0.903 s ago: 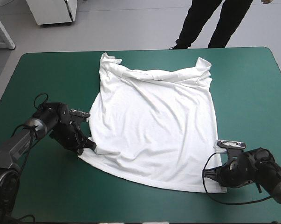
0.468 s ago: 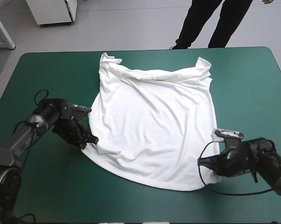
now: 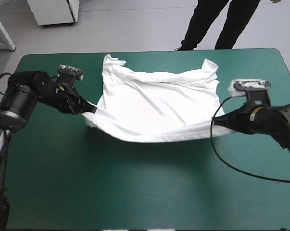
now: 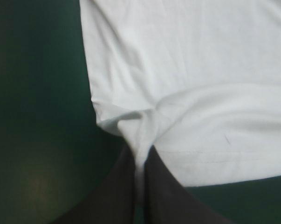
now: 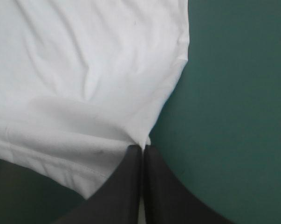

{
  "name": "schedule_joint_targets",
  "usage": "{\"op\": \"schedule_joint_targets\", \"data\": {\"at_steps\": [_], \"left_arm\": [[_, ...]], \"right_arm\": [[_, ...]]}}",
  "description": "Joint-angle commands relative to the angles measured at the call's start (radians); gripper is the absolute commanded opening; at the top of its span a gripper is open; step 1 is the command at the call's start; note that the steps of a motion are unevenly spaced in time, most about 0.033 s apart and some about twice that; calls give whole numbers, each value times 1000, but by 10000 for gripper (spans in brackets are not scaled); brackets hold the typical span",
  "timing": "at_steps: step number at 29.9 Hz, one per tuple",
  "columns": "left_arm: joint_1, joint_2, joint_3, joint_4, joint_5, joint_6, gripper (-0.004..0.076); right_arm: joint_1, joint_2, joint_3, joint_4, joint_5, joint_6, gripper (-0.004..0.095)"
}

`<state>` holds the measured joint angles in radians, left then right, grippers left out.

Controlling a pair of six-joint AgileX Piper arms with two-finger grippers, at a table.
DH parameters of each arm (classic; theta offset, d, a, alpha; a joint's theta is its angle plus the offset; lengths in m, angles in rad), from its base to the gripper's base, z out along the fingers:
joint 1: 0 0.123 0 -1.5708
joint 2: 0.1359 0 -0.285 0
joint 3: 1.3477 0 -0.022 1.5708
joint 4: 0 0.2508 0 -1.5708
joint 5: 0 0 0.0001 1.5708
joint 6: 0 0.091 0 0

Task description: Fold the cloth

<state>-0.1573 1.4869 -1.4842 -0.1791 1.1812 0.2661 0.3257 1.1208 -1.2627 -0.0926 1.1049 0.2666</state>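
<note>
- Hanging by its near hem between the two arms, the white T-shirt (image 3: 154, 98) covers the middle of the far half of the table (image 3: 34, 202). Its shoulder end rests flat on the teal-green cover (image 3: 135, 192), close to the far edge.
- The left gripper (image 3: 90, 110) is clenched on the T-shirt's near left corner. In the left wrist view its black fingers (image 4: 117, 196) are all but together, and a pinched tuck of cloth rises from between the tips.
- The right gripper (image 3: 220, 122) grasps the near right corner in the same way. In the right wrist view its fingers press into one point with the hem corner caught at the tips.
- Both grippers are raised off the table and well apart, one at each side of the T-shirt. The left one sits a little farther from the near edge than the right.
- Between them the hem sags in a shallow curve, lowest around the middle, and throws a dark shadow (image 3: 149, 149) on the cover beneath.
- The left sleeve (image 3: 113, 61) bunches just beside the far edge. The right sleeve (image 3: 209, 65) lies crumpled a little nearer.
- Long wrinkles run across the cloth from the shoulder end toward the two held corners.
- Both wrist views show the side edges of the T-shirt running away from the fingers, with bare cover beside them.
</note>
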Motion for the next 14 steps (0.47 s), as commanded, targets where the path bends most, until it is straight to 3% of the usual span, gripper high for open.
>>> {"op": "schedule_joint_targets", "data": {"at_steps": [1, 14], "left_arm": [[-3, -67, -175, -32, 14, -21, -22], [-3, -78, -819, -115, -24, -21, -22]], "right_arm": [[1, -11, -196, -54, -5, -53, -14], [1, 108, -841, -50, 8, -243, -14]]}}
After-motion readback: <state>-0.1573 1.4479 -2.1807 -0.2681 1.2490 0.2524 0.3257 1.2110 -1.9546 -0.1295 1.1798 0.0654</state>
